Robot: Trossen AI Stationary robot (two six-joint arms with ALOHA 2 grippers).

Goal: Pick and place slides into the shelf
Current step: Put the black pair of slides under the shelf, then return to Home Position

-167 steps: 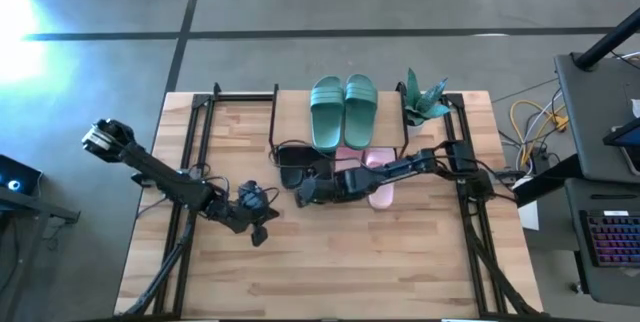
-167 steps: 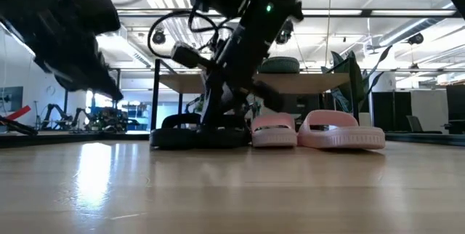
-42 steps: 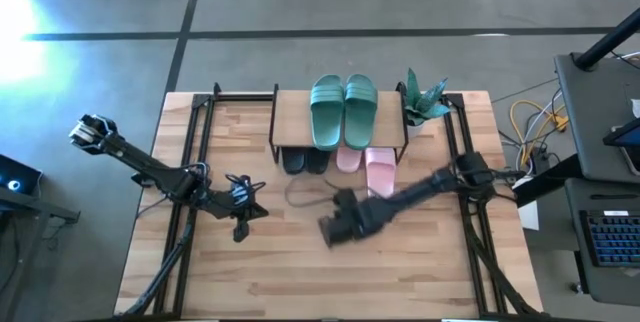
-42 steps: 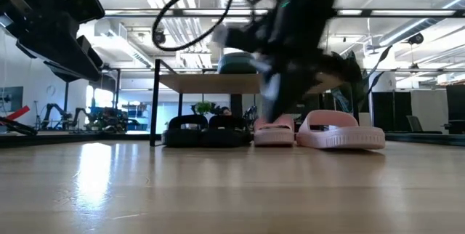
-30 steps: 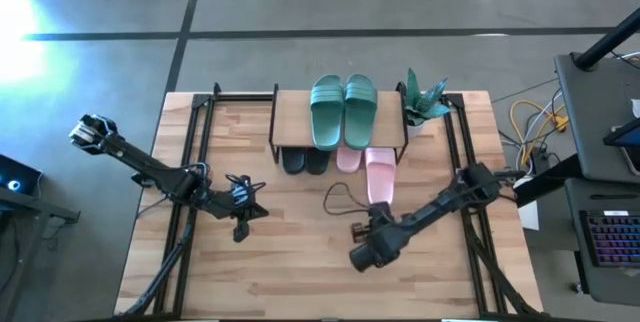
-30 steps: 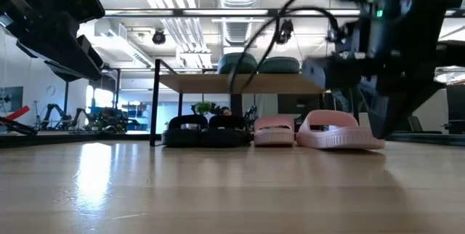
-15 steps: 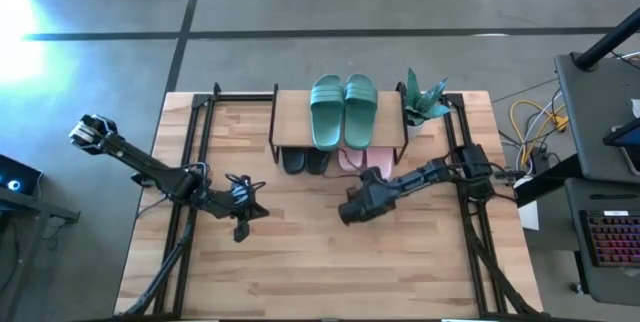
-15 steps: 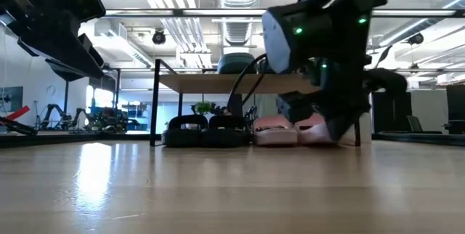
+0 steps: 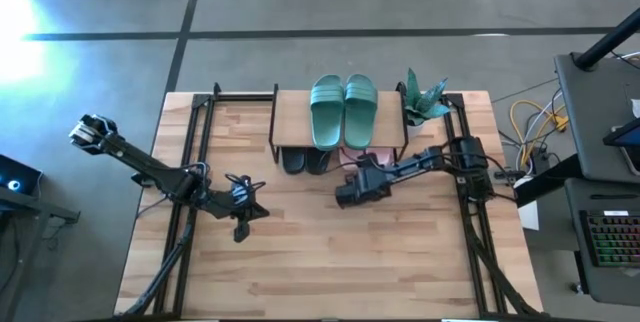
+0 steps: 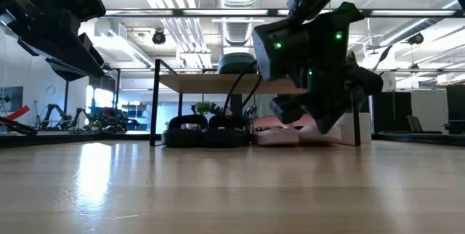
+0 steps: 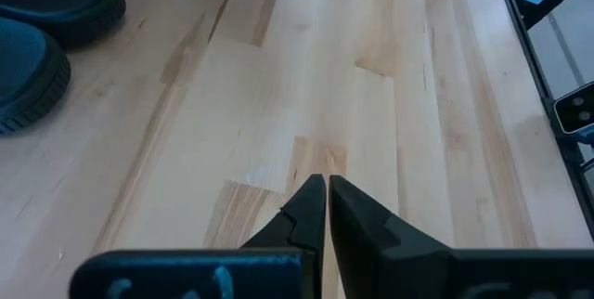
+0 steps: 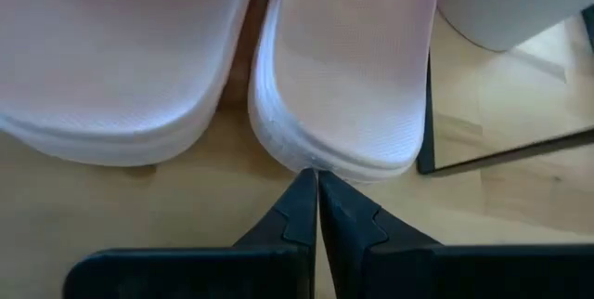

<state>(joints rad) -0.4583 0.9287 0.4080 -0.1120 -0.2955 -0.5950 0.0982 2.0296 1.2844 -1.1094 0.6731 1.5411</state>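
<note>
Nearly done, I judge. The teal pair lies side by side on top of the shelf, about at its middle. Under the board, the black pair sits at the 9 o'clock end and the two pink slides sit next to them toward 3 o'clock, side by side. All six slides look to be on or under the shelf, though from above my own right arm covers most of the pink ones, so I cannot tell how far in they reach. My right gripper is at the shelf's 6 o'clock edge with its fingers pressed together and holding nothing; the tips are right at the heel of one pink slide, touching it or just short of it. My guess is that I am nudging that heel to seat it under the board, level with its mate. What is left seems to be only that last push and drawing the arm away. My left gripper waits well off at 9 o'clock over bare table, fingers together, empty. A potted plant stands just past the shelf's 3 o'clock end.
</note>
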